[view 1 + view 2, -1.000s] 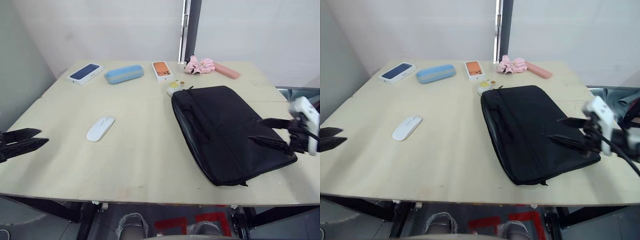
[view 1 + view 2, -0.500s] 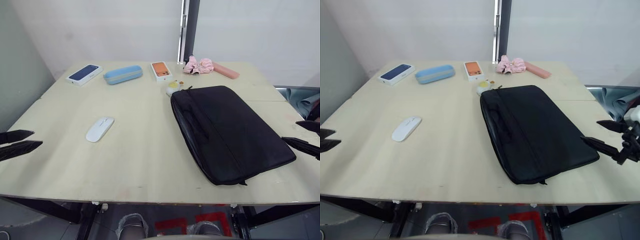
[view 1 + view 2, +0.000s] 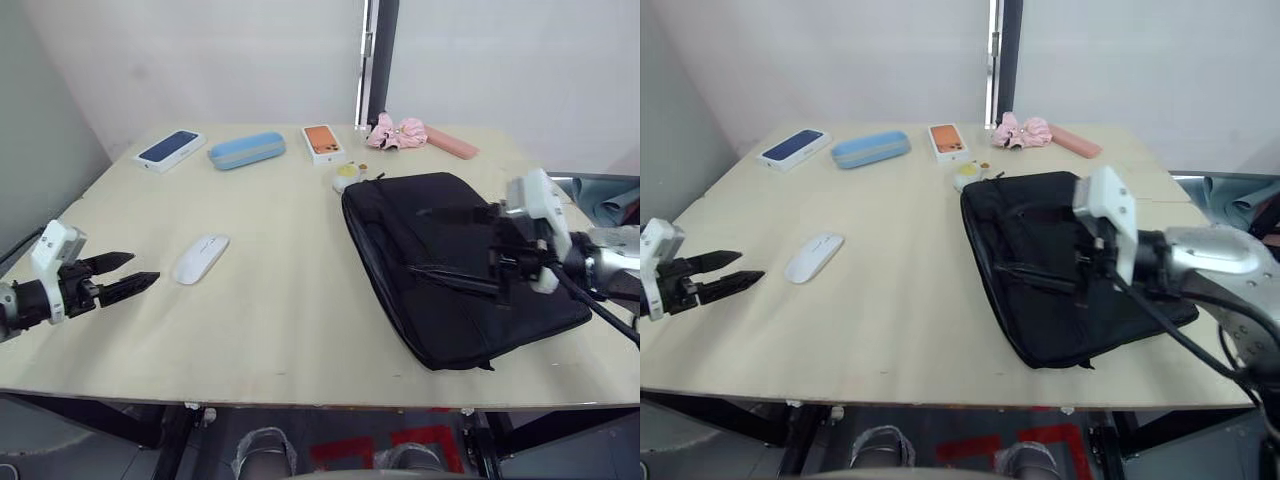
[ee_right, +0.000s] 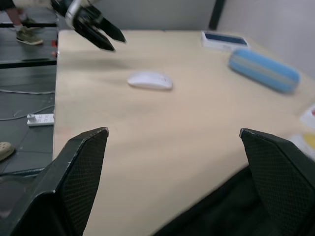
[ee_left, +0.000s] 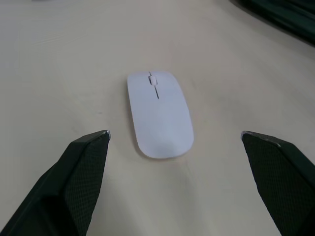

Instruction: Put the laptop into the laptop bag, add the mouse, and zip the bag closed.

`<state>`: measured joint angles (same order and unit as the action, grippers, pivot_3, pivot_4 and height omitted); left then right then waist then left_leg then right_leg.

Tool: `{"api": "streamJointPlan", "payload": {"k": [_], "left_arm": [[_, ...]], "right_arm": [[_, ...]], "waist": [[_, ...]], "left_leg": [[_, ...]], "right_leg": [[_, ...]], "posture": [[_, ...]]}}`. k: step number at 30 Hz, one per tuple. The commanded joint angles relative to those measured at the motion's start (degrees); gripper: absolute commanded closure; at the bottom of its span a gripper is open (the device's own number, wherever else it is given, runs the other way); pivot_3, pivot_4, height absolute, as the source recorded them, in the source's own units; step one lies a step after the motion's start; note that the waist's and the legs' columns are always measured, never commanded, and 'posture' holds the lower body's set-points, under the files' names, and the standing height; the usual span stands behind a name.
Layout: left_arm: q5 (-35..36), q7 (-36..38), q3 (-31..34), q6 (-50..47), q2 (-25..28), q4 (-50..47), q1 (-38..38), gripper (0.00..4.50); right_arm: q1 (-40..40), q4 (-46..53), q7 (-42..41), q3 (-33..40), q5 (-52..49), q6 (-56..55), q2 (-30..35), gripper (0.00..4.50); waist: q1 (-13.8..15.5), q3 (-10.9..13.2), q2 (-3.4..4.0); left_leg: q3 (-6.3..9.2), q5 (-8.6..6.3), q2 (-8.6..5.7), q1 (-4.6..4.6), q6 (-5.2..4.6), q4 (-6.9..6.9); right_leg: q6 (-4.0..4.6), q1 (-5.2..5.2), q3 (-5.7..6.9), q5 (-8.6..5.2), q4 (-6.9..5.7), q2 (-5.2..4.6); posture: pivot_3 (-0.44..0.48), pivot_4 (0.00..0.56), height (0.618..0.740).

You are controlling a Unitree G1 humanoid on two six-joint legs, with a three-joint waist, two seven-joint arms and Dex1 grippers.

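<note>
Both grippers stand open over a pale, smooth wooden table (image 3: 290, 330). The left gripper (image 3: 128, 272), two tapered black fingers with a woven carbon look, points at the mouse (image 3: 201, 258), a flat, glossy white oval lying just beyond its tips and untouched. The right gripper (image 3: 440, 245) hovers spread wide above the laptop bag (image 3: 400, 250), a soft black fabric case with rounded corners and thin handles, lying flat and slanted on the table's right half. Along the far edge sit a dark blue phone box (image 3: 170, 149), a long light-blue oval case (image 3: 246, 149), an orange-fronted box (image 3: 323, 141) and a crumpled pink cloth (image 3: 398, 131).
</note>
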<state>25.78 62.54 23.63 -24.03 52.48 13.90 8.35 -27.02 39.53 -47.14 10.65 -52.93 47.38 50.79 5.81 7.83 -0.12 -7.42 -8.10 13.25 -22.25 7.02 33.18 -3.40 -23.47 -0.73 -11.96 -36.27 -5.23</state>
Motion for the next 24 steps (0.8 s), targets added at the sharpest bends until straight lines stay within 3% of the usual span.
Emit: {"api": "streamJointPlan", "payload": {"k": [1,13,24], "left_arm": [[-4.1,-5.3,-1.3,6.2,-1.4,3.4,4.1,0.0],[-2.9,-6.3,-5.5,2.8,-6.5,7.7,14.6,0.0],[-11.5,-10.9,-11.7,14.5,-10.8,30.4,27.3,0.0]], "right_arm": [[-2.6,0.6,1.9,-2.3,-0.4,0.1,-0.7,0.02],[-1.7,1.1,3.4,-2.1,-0.1,0.1,1.3,0.02],[-0.7,1.8,4.7,-0.5,0.0,0.1,3.7,0.02]], "waist": [[0.2,0.0,-0.07],[0.3,-0.1,-0.17],[0.3,-0.1,-0.18]], "left_leg": [[0.03,0.0,0.04,-0.01,0.02,0.02],[0.06,0.0,0.01,-0.09,0.06,0.18],[0.04,0.0,0.01,-0.11,0.07,0.17]], "right_leg": [[0.0,0.01,0.02,0.0,0.0,0.03],[0.0,0.0,0.0,0.01,-0.07,0.03],[-0.01,-0.03,-0.04,0.01,-0.06,0.05]], "posture": [[0.0,0.15,0.74],[0.0,0.15,0.74],[0.0,0.15,0.74]]}}
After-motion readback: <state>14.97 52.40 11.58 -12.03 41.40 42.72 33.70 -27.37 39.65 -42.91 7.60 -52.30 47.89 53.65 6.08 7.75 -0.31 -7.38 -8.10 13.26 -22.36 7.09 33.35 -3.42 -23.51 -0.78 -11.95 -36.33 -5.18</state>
